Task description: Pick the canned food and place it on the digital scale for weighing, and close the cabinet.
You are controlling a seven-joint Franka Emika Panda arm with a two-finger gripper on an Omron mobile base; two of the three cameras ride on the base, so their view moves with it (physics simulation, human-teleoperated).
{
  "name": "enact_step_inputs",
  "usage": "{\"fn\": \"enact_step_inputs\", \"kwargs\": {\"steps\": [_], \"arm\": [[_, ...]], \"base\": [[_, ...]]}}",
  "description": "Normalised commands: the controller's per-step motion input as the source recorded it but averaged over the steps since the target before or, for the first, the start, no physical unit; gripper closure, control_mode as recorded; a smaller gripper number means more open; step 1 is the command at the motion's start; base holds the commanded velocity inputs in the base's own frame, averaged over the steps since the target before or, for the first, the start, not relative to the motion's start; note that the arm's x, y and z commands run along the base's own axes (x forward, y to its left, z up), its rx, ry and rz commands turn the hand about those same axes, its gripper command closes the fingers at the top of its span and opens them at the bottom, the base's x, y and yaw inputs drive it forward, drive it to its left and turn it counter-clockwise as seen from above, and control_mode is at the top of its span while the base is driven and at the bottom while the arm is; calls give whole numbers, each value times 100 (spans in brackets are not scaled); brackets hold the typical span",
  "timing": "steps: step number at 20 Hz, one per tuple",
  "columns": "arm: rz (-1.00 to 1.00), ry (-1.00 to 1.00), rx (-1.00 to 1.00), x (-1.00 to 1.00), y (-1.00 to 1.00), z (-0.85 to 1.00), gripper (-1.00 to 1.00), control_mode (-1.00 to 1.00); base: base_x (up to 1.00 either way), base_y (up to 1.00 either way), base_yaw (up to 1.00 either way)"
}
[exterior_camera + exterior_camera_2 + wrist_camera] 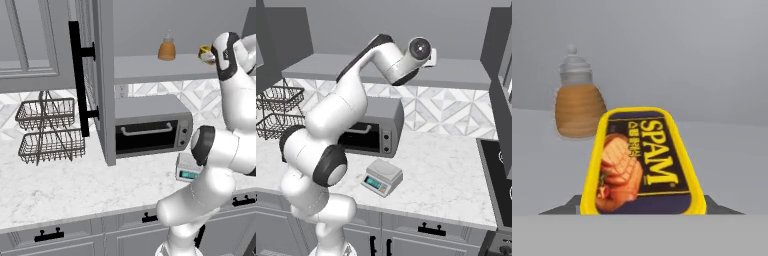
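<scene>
The canned food (642, 160) is a low yellow tin with a dark label. It rests on the shelf (160, 67) of the open cabinet, whose door (102, 75) swings out toward me. My gripper (642, 207) reaches into the shelf, and its dark fingertips (564, 209) press against both sides of the tin. In the left base view the tin (205, 52) peeks out just left of the hand. The digital scale (187, 167) (382, 177) stands on the counter below, in front of the toaster oven, with nothing on its plate.
An orange bottle (167, 48) (579, 105) stands on the shelf left of the tin. The toaster oven (150, 127) sits under the shelf. Wire baskets (47, 130) stand at the left and a stove (498, 175) at the right. The door's black bar handle (80, 75) juts out.
</scene>
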Motion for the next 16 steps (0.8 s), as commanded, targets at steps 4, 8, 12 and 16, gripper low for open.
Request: {"fn": "enact_step_inputs", "kwargs": {"steps": [4,8,12,16], "arm": [[5,-36,0,-100,36,-18,100,-100],[7,-30,-3,-100,41,3,100,-100],[16,-17,-8,-100,16,33,100,-100],[16,0,-2,-100,7,14,100,-100]], "base": [[0,0,0],[0,0,0],[0,0,0],[0,0,0]]}}
